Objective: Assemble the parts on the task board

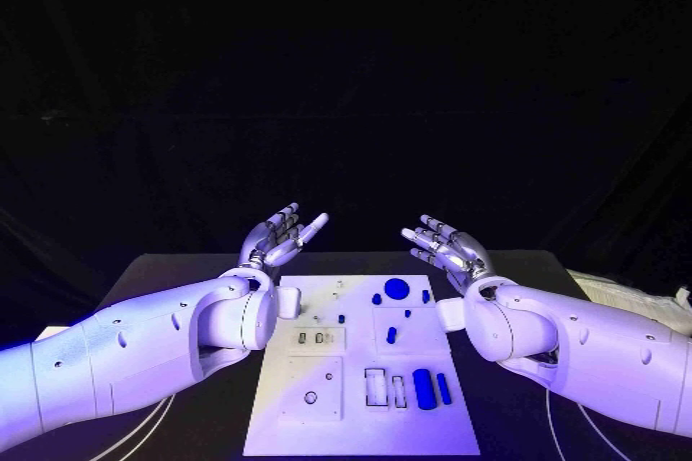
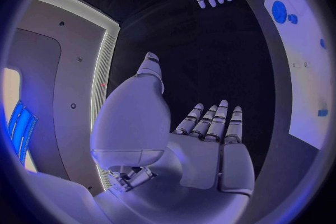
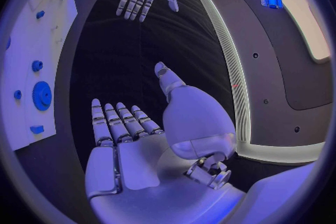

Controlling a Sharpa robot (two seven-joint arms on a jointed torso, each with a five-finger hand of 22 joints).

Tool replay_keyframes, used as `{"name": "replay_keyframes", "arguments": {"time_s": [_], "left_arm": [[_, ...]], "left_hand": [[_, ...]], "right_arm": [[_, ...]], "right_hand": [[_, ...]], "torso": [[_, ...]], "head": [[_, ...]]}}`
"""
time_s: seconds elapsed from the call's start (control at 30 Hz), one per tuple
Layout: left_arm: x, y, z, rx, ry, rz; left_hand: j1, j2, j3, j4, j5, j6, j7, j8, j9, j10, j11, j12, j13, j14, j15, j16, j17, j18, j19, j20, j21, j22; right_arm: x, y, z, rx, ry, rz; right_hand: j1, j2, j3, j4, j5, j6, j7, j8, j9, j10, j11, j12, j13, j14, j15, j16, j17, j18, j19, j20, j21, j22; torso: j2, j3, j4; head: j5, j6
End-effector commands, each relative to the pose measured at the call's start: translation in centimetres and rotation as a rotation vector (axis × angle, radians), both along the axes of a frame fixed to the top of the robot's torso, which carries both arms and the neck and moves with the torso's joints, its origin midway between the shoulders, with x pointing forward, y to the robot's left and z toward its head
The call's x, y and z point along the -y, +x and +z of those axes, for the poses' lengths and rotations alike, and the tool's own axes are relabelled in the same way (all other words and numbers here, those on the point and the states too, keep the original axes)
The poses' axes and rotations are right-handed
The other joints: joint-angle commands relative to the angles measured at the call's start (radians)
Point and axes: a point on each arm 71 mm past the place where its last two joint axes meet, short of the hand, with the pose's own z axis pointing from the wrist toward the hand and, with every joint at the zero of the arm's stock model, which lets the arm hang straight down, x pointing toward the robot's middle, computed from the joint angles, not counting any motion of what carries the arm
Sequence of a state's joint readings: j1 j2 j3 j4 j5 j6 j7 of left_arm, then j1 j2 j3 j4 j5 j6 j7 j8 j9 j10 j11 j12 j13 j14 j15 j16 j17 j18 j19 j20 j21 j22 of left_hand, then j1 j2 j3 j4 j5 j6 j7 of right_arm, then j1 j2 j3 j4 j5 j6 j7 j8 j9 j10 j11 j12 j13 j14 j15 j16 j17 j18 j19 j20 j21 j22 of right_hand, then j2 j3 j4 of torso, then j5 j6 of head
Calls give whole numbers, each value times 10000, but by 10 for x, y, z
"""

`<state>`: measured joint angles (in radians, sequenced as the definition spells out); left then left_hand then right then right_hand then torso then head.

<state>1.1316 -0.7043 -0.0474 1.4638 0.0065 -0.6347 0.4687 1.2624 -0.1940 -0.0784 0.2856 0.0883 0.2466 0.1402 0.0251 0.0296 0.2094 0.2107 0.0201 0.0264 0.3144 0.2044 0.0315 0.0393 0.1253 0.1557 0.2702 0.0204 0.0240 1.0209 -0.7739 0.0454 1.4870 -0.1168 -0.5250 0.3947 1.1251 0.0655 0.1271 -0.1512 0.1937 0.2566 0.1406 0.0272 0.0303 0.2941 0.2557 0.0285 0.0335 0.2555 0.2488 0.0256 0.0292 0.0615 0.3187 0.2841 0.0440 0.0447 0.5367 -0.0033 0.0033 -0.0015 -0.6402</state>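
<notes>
While both hands hang above the table's far end, the task board (image 1: 361, 421) lies flat mid-table between the two forearms, nearer the robot than either hand. Left hand (image 1: 283, 235): raised beyond the board's far left corner, palm inward, fingers spread, holding nothing. Right hand (image 1: 446, 245): raised beyond the far right corner, same pose, released, nothing in it. Palms face each other across the gap. On the board: a round blue disc (image 1: 397, 288) near the far edge, small blue parts (image 1: 376, 299) beside it, a long blue bar (image 1: 423, 387) and a thinner blue strip (image 1: 443, 387) near the front right. No part touches either hand.
</notes>
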Motion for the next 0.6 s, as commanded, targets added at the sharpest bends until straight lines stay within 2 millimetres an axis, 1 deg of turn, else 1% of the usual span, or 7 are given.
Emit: {"name": "replay_keyframes", "arguments": {"time_s": [0.03,0.13,0.23,0.27,0.37,0.47,0.6], "left_arm": [[5,0,1,29,-175,-538],[5,0,1,29,-175,-538],[5,0,1,29,-175,-538],[-8,1,2,81,-492,-499],[-11,0,2,105,-568,-521],[-15,-2,3,51,-683,-691],[-19,-7,6,57,-764,-920]], "left_hand": [[493,69,127,146,55,303,1209,97,43,254,200,99,35,382,100,124,56,201,150,181,91,47],[589,306,362,132,7,728,1261,167,86,724,264,167,81,876,139,211,116,196,451,205,185,104],[817,961,864,73,-63,2312,1491,515,264,2829,524,595,286,3453,352,861,442,-29,2306,210,791,433],[898,1063,945,41,-62,2727,1468,608,306,3326,479,686,322,3936,298,985,493,17,2839,207,969,522],[1113,1285,1059,-63,-85,4025,1354,851,405,5297,287,1019,431,4857,69,1210,542,246,4843,197,1623,819],[1462,1423,1100,-368,-106,5733,1182,1150,516,6518,72,1165,423,5606,-178,1319,534,484,5616,170,1862,846],[1836,1562,1169,-875,-102,6440,997,1126,436,7055,-90,1037,364,6095,-306,1196,431,575,6018,144,1799,714]], "right_arm": [[-12,-3,-3,-209,-220,1997],[-12,-2,-4,-281,-286,2316],[-13,-2,-5,-314,-318,2453],[4,4,4,1611,-2149,1738],[7,6,7,2083,-2676,1742],[9,7,10,2562,-3255,1802],[11,10,16,3179,-3993,1938]], "right_hand": [[919,104,137,-443,64,1041,1488,158,104,1324,37,209,107,1246,-12,186,105,414,1037,83,398,189],[1278,138,204,-670,59,2023,1458,295,189,2589,20,365,189,2573,-80,358,199,567,1975,74,756,348],[1629,206,355,-915,122,3705,1321,566,328,5021,-207,736,340,5028,-354,767,357,820,3110,63,1202,518],[1674,210,389,-958,109,4009,1286,604,344,5359,-255,777,346,5474,-406,830,374,873,3292,61,1272,539],[1780,268,571,-1093,21,5074,1125,706,380,5981,-440,794,309,6293,-601,928,366,1090,3791,62,1501,589],[1749,253,774,-1210,-26,5976,1036,700,372,6430,-549,681,289,6845,-745,889,346,1205,4133,43,1647,581],[1641,182,1027,-1294,-43,6604,958,635,362,6928,-669,550,282,7441,-893,845,346,1242,4529,-42,1796,558]], "torso": [[0,-1,0],[0,-1,0],[0,-1,0],[38,-30,65],[77,-51,86],[161,-70,96],[317,-83,99]], "head": [[1,-1],[1,-1],[1,-1],[-80,-160],[-129,-166],[-187,-167],[-220,-140]]}}
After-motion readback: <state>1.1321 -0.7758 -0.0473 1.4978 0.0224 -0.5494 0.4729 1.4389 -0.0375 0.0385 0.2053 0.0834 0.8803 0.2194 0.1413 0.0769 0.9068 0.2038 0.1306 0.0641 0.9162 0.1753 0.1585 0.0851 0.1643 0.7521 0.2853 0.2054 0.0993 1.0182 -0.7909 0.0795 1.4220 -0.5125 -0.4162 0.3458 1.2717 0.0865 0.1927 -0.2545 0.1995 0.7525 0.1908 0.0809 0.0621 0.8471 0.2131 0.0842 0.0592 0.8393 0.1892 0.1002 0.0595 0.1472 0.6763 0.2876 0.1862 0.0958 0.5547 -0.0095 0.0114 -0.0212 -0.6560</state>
